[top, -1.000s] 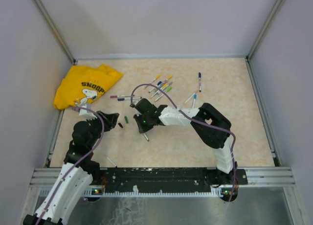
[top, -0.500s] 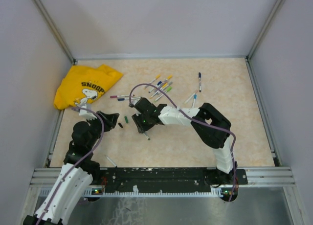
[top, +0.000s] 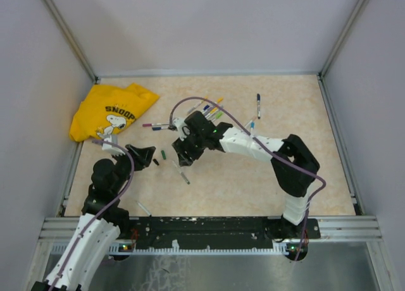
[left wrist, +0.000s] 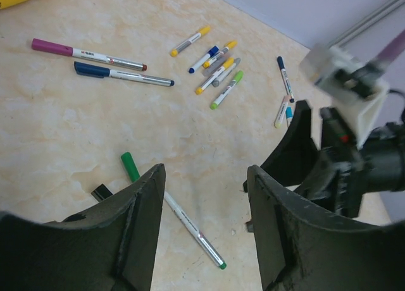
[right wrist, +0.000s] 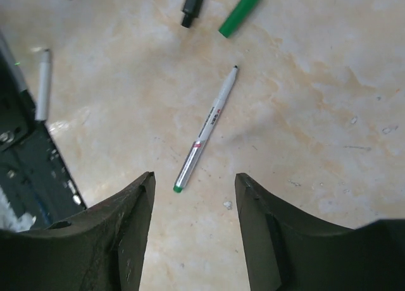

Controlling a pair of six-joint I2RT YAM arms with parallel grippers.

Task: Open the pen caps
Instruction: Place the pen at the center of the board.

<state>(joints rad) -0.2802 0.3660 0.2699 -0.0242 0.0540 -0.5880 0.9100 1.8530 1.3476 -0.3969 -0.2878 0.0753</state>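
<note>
Your right gripper (right wrist: pixel 193 186) has lifted clear and drawn back toward the far pens, its fingers now spread and empty, so the uncapped green pen (right wrist: pixel 205 130) lies loose on the table (right wrist: pixel 304 114) below it. Your left gripper (left wrist: pixel 204 177) hangs close by, fingers also parted, holding nothing. 2 removed caps, the green cap (left wrist: pixel 130 166) and the black cap (left wrist: pixel 101 191), lie near that pen, likely dropped where each was pulled. Caps still sit on the cluster of pens (left wrist: pixel 215 69) farther back; head there next.
</note>
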